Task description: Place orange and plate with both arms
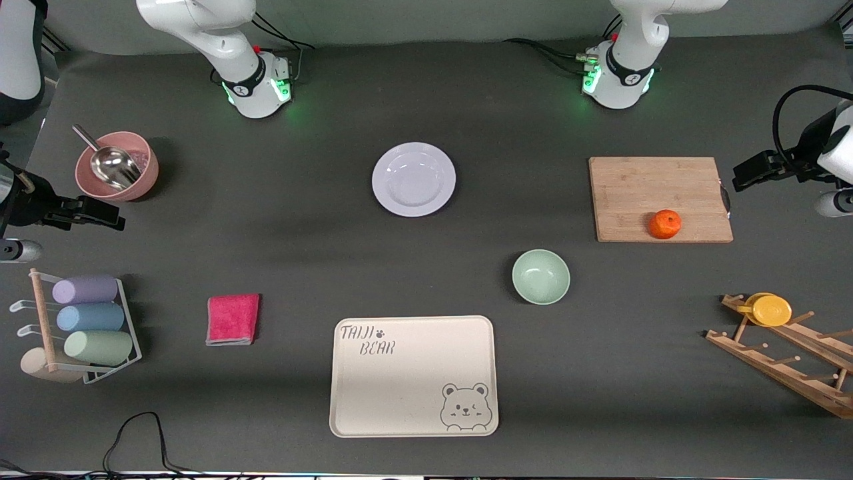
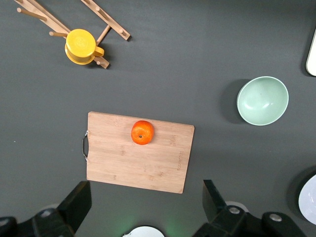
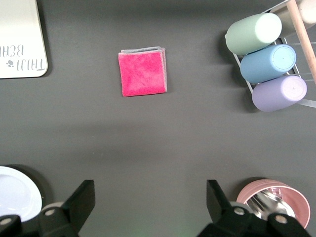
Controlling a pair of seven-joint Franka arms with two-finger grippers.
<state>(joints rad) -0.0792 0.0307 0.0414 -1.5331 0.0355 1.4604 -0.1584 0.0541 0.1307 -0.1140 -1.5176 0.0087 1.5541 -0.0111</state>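
Note:
The orange (image 1: pixel 665 224) sits on a wooden cutting board (image 1: pixel 640 193) toward the left arm's end of the table, at the board's edge nearer the front camera. It also shows in the left wrist view (image 2: pixel 142 132). The white plate (image 1: pixel 413 179) lies on the mat at mid-table between the two bases; its edge shows in the right wrist view (image 3: pixel 15 197). My left gripper (image 2: pixel 145 197) is open and empty, high over the mat beside the board. My right gripper (image 3: pixel 148 195) is open and empty, high over bare mat between the plate and a pink bowl.
A pale green bowl (image 1: pixel 540 276) and a beige bear tray (image 1: pixel 413 375) lie nearer the front camera than the plate. A pink cloth (image 1: pixel 232 319), a cup rack (image 1: pixel 86 320) and a pink bowl with a scoop (image 1: pixel 116 165) are toward the right arm's end. A wooden rack with a yellow cup (image 1: pixel 772 310) is toward the left arm's end.

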